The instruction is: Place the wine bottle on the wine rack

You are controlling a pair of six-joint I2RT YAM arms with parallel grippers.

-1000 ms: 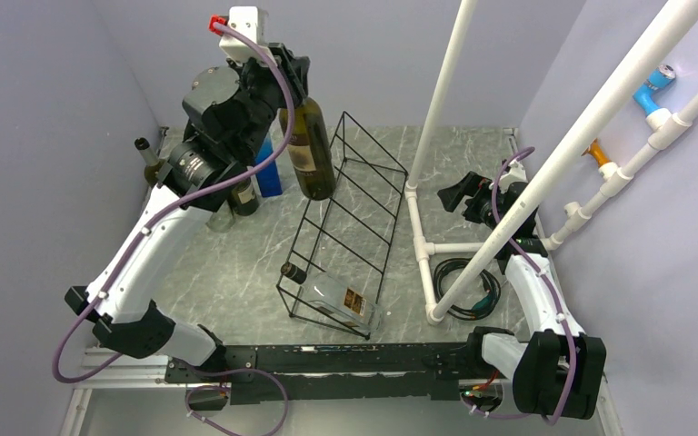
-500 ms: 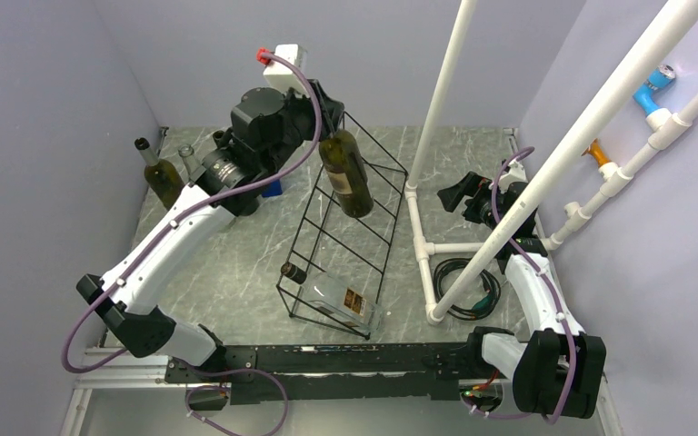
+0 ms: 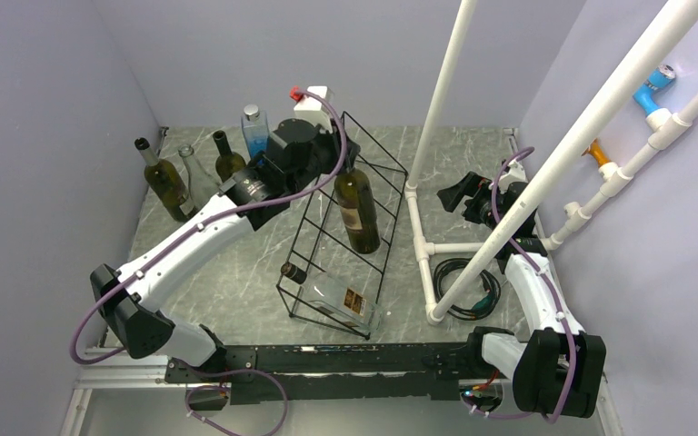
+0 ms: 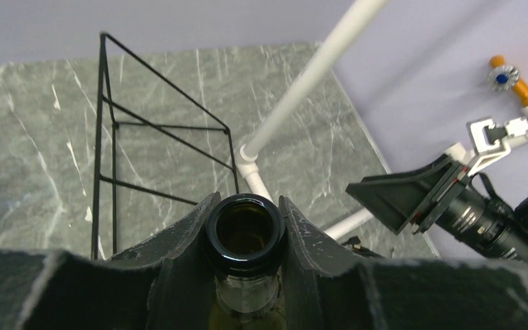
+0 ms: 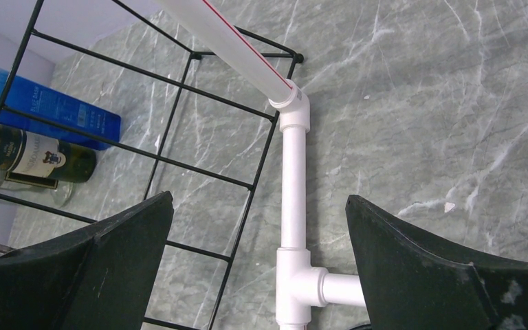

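My left gripper (image 3: 343, 169) is shut on the neck of a dark green wine bottle (image 3: 358, 211) with a tan label. The bottle hangs base-down, slightly tilted, over the slanted grid of the black wire wine rack (image 3: 388, 213); I cannot tell if they touch. In the left wrist view the bottle's open mouth (image 4: 245, 230) sits between my left gripper's (image 4: 245, 221) fingers, with the rack (image 4: 113, 125) beyond. A clear bottle (image 3: 338, 296) lies in the rack's near end. My right gripper (image 3: 455, 193) is open right of the rack; in its own view the gripper (image 5: 258, 206) is empty above the floor.
Several upright bottles (image 3: 165, 179) and a blue-tinted bottle (image 3: 254, 133) stand at the back left. A white pipe frame (image 3: 423, 247) runs along the rack's right side, with slanted poles overhead. A coiled cable (image 3: 464, 278) lies beside it. The blue-tinted bottle (image 5: 55, 106) shows behind the rack.
My left arm has swung the wine bottle right and down, from the back-left bottles to over the rack's grid. The right arm has not moved.
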